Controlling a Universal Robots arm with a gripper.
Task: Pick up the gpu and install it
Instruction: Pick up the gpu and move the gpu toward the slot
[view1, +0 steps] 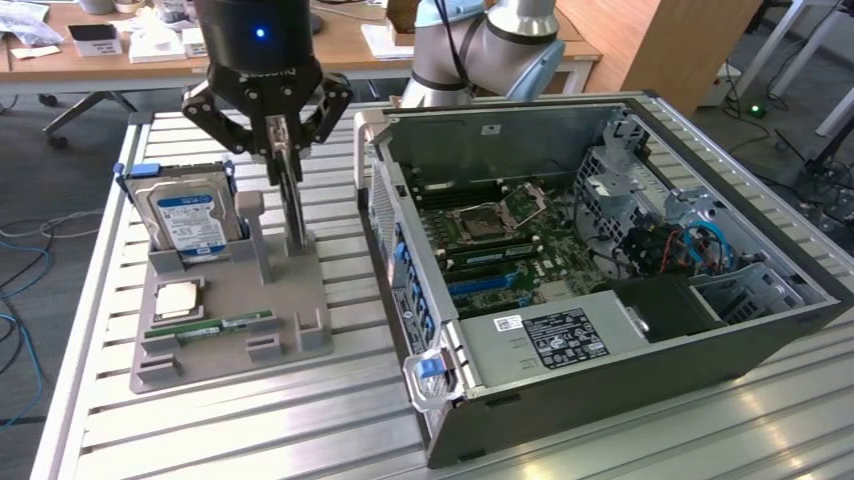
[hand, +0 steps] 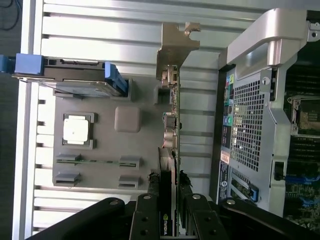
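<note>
The gpu stands on edge in the grey holder, a thin dark card with a silver end bracket. In the wrist view I see the gpu edge-on, running between my fingers. My gripper hangs straight above the holder and is shut on the card's upper edge. One black finger sits on each side of the card near my gripper. Whether the card's lower edge still rests in its slot I cannot tell. The open computer case lies just to the exterior view's right.
The holder also carries a hard drive with a blue-white label, a square processor and a green RAM stick. Inside the case lies the motherboard. All of it rests on a slatted aluminium table.
</note>
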